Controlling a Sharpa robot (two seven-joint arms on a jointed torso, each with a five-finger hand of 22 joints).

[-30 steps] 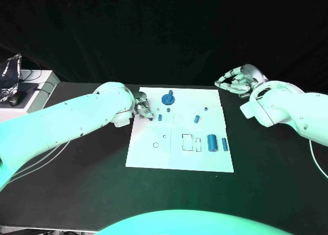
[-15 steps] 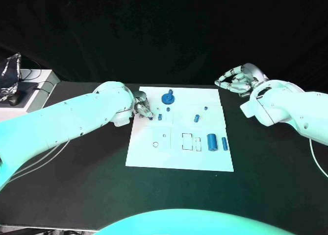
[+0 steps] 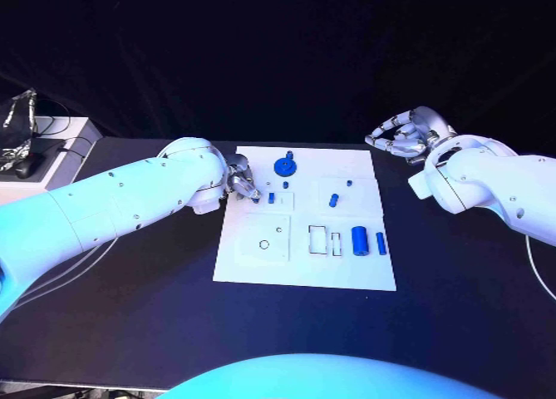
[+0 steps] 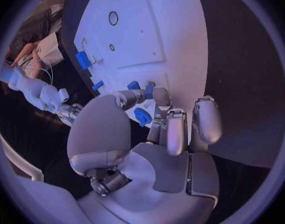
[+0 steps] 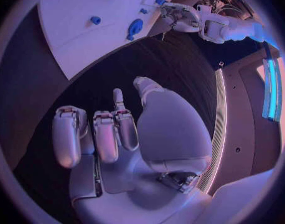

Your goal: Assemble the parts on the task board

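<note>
The black table (image 3: 134,316) carries one white task board (image 3: 304,270) between my two arms. My left hand (image 3: 242,184) sits at the board's left edge, fingers curled down beside a small blue part (image 3: 271,199); whether they grip anything, I cannot tell. My right hand (image 3: 405,135) hovers off the far right corner, fingers curled, holding nothing. I count eight blue parts: one disc (image 3: 283,169), one thick cylinder (image 3: 361,241), six small pieces.

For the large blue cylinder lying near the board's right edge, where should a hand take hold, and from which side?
Probably across the middle of the large blue cylinder, coming from above. It lies flat on the white task board with its long axis running away from the robot, so its two curved sides are the faces to pinch. A thinner blue pin lies close on its right, leaving little room there.
</note>
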